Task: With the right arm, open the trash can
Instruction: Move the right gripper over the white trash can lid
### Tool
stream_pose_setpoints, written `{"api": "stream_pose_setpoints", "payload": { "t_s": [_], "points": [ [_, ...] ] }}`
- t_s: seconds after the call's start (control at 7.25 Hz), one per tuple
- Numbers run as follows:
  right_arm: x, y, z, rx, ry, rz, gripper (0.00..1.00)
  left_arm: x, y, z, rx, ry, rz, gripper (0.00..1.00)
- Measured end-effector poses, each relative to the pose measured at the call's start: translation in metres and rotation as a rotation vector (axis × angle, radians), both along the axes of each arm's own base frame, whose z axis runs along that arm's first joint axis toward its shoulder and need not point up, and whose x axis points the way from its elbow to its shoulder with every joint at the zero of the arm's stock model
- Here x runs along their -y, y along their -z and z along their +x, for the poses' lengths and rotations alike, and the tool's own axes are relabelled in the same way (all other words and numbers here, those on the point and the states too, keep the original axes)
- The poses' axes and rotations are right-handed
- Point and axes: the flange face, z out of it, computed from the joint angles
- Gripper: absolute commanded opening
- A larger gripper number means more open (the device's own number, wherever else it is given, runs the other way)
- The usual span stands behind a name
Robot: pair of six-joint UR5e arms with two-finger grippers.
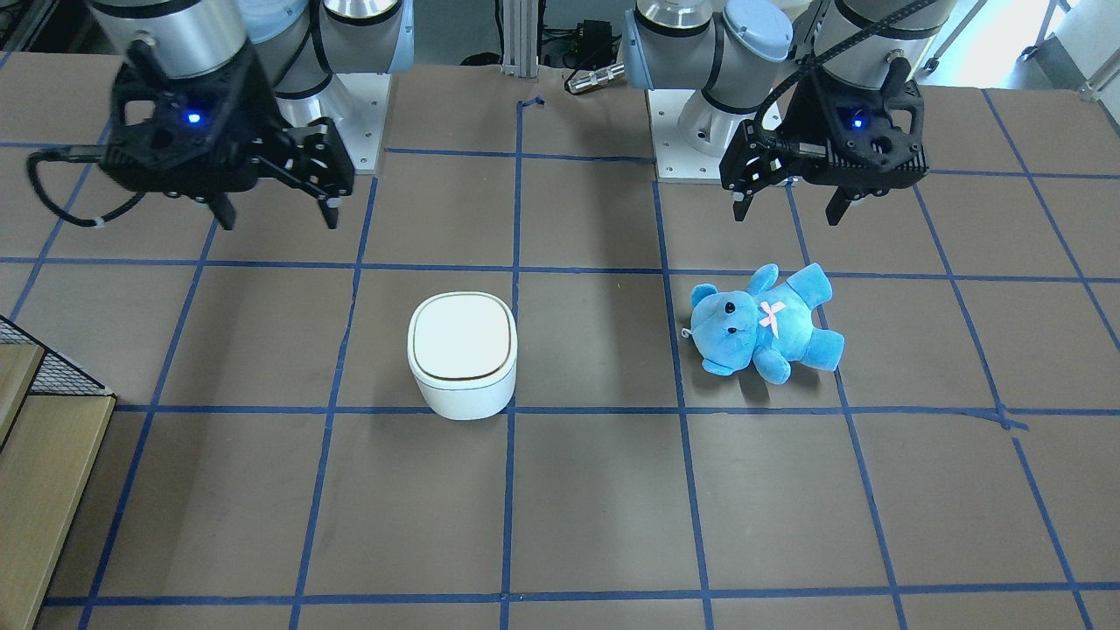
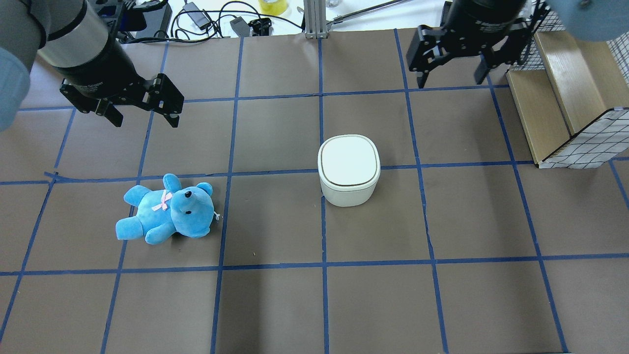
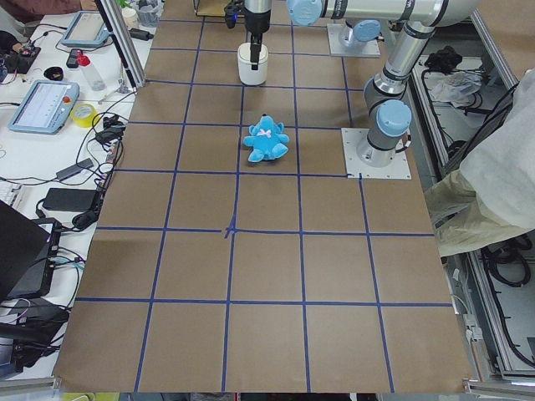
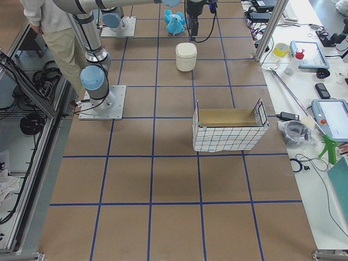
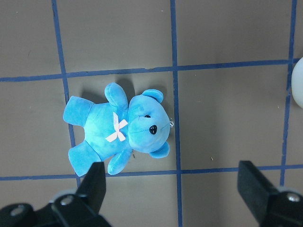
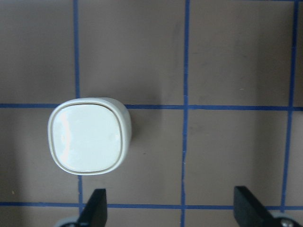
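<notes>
The trash can (image 2: 349, 169) is a small white rounded-square bin standing near the table's middle, its flat lid shut. It also shows in the front view (image 1: 462, 354) and the right wrist view (image 6: 90, 137). My right gripper (image 2: 449, 81) is open and empty. It hangs well above the table, up and to the right of the can in the overhead view, touching nothing. It also shows in the front view (image 1: 280, 219). My left gripper (image 2: 146, 122) is open and empty, hanging above the blue plush bear (image 2: 167, 211).
The blue bear (image 1: 766, 324) lies on its back about one grid square from the can. A wire-mesh box with wooden lining (image 2: 555, 98) stands at the table edge on my right side. A person (image 4: 54, 22) stands beside the robot's base.
</notes>
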Motion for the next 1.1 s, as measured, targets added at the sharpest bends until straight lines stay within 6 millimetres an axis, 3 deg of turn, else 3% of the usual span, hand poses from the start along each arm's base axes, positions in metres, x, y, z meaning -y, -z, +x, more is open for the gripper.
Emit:
{"api": "stream_pose_setpoints", "payload": {
  "t_s": [0.14,0.28,0.41,0.69,1.1],
  "points": [
    [-0.01,0.008,0.04,0.009,0.027,-0.014,0.69,0.0,0.0,0.0,0.0,0.0,0.0,1.0],
    [-0.019,0.019,0.064,0.012,0.041,-0.009,0.36,0.0,0.0,0.0,0.0,0.0,-0.001,1.0],
    [-0.026,0.037,0.075,0.008,0.039,0.019,0.04,0.0,0.0,0.0,0.0,0.0,-0.001,1.0],
    [-0.036,0.075,0.082,0.024,0.032,0.085,0.0,0.0,0.0,0.0,0.0,0.0,0.0,1.0],
    [-0.025,0.094,0.085,0.078,0.032,0.058,0.0,0.0,0.0,0.0,0.0,0.001,0.0,1.0]
  ]
}}
